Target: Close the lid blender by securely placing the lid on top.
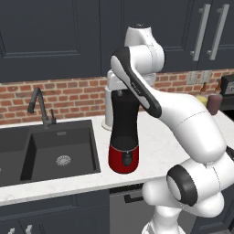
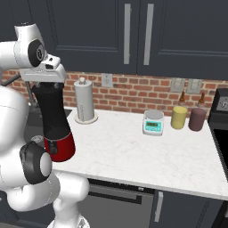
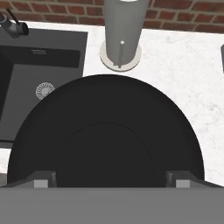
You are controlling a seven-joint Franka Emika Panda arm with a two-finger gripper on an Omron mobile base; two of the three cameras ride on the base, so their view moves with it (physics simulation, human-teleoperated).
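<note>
Claw (image 3: 112, 183) spread above lid (image 3: 107, 131); white marble counter (image 2: 147, 153).

Paper-towel roll (image 2: 85, 100) stands close behind blender (image 2: 54, 127) (tight gap); bare counter (image 2: 133, 151) to right, sink (image 1: 55, 153) left.

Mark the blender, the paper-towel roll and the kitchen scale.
blender (image 1: 124, 157): left base view, red base.
paper-towel roll (image 2: 85, 100): right base view, white side.
kitchen scale (image 2: 153, 124): right base view, top plate.
</note>
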